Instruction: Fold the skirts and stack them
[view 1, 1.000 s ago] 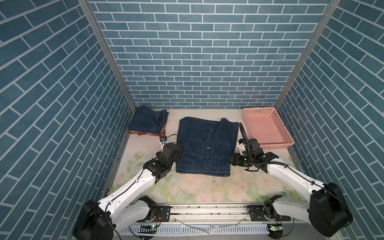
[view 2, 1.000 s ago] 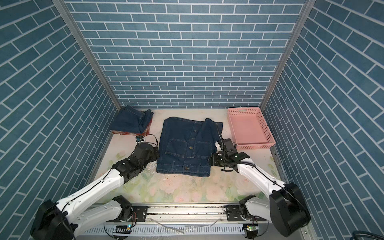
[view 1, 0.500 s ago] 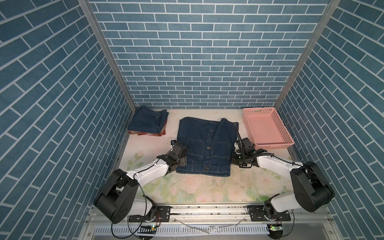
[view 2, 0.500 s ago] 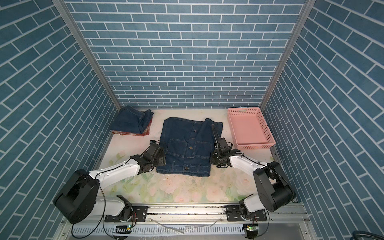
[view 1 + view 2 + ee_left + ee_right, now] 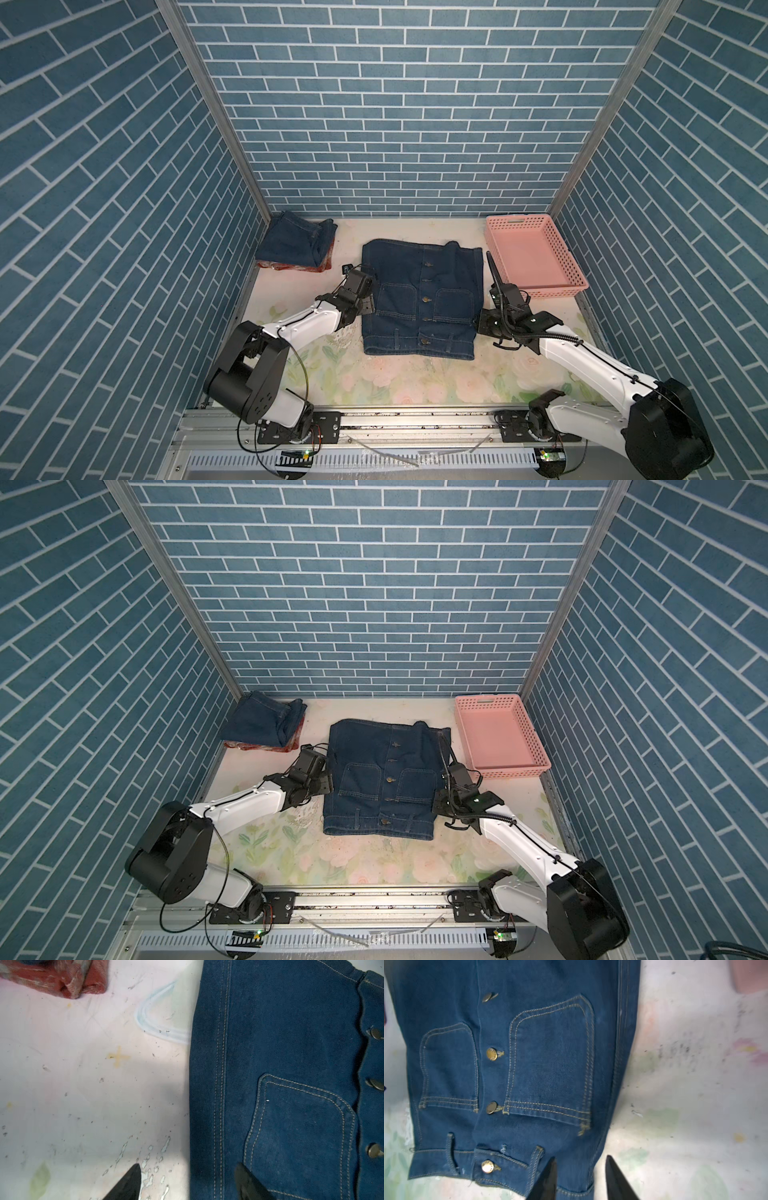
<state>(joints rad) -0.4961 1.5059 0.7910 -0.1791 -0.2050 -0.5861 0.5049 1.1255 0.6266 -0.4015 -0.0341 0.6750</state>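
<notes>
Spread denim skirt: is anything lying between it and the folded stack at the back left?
Nothing visible. Only bare table lies between the skirt and the stack. The left gripper, jaws open, straddles the skirt's left edge, beside that path.

The plaid skirt (image 5: 299, 268) at the far left is mostly hidden under the folded denim skirt (image 5: 291, 243). Only a thin red strip of it is seen in both top views. In the left wrist view it is cut off by the picture's edge. Of the left gripper (image 5: 187, 1167) and the right gripper (image 5: 580, 1158), only the dark tips are shown. The pink basket (image 5: 749, 976) is seen in the right wrist view only as a blurred corner.
</notes>
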